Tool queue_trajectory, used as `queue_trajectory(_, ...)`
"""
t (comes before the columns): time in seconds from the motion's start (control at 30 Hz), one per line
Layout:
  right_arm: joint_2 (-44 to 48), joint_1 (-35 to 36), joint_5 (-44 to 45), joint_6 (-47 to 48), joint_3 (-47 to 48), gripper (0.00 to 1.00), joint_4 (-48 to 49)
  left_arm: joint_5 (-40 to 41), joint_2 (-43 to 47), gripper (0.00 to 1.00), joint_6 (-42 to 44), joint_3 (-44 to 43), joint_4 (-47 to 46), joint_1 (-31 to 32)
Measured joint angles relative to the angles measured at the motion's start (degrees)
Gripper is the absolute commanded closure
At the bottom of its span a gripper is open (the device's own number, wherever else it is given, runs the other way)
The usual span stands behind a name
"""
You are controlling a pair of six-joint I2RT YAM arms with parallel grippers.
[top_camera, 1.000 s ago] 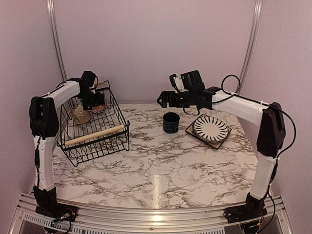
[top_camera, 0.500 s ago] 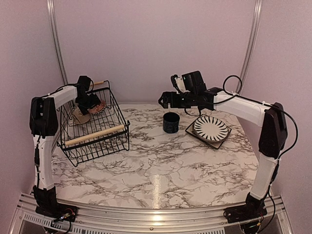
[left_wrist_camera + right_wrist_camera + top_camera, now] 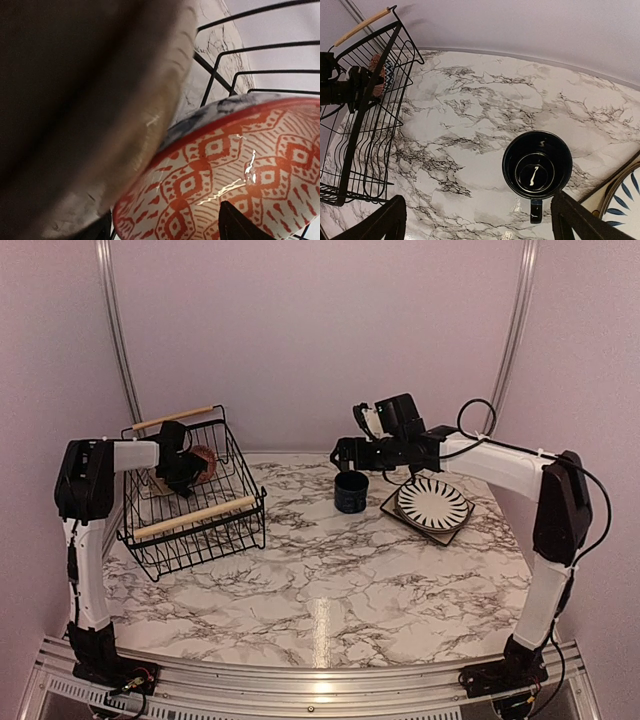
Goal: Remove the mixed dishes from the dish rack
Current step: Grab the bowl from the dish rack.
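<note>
Left end effector (image 3: 183,468), inside the dish rack (image 3: 200,532) at far left of the desk (image 3: 330,585): its fingers straddle the rim of the patterned bowl (image 3: 240,170), one dark fingertip (image 3: 231,225) lying inside the red-orange pattern, and it is still closing on that rim with the bowl tipped up on edge. A blurred cream surface pressed close beside it in the left wrist view is probably the cream bowl (image 3: 150,120); whether the two bowls touch cannot be told. Step in hand, as judged: grasping the patterned bowl in the rack. The next move calls for a rise clear of the flaring black wires and the near wooden handle (image 3: 195,516), which crosses the way toward the open desk, without dragging the cream bowl along. Right end effector (image 3: 343,453): fingers spread wide, holding nothing, hovering above and just behind the dark navy mug (image 3: 537,165), which stands upright on the desk. To the mug's right, the striped plate (image 3: 432,502) lies on the dark square plate (image 3: 392,508). These three are already out of the rack and well apart from it.
</note>
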State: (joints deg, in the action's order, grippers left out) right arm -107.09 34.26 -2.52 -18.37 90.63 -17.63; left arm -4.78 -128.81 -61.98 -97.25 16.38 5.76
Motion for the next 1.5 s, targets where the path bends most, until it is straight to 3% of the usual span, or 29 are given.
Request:
queue_trajectory(0.2, 1.31, -0.42, 0.13, 0.00, -0.50, 0.03, 0.11, -0.44, 0.48, 0.30, -5.18, 1.22, -4.17, -0.74)
queue_trajectory(0.53, 3.08, -0.83, 0.39, 0.04, -2.23, 0.04, 0.31, -1.46, -0.48, 0.69, -7.34, 1.33, -10.43, -0.96)
queue_trajectory(0.7, 3.08, -0.87, 0.37, 0.00, -2.23, 0.04, 0.31, -4.79, -0.48, 0.81, -10.12, 1.33, -16.61, -0.76)
queue_trajectory(0.83, 3.08, -0.87, 0.37, -0.04, -2.29, 0.04, 0.44, -6.03, -0.48, 1.00, -10.67, 1.46, -17.62, -0.74)
queue_trajectory(1.17, 3.52, -0.87, 0.31, -0.17, -2.45, 0.04, 0.15, -8.57, 1.60, 1.00, -9.07, 6.67, -19.80, -0.72)
queue_trajectory(1.5, 3.93, -0.85, -0.20, -0.28, -2.10, 0.04, -0.50, -10.78, 17.70, 1.00, -4.94, 16.63, -20.44, -1.49)
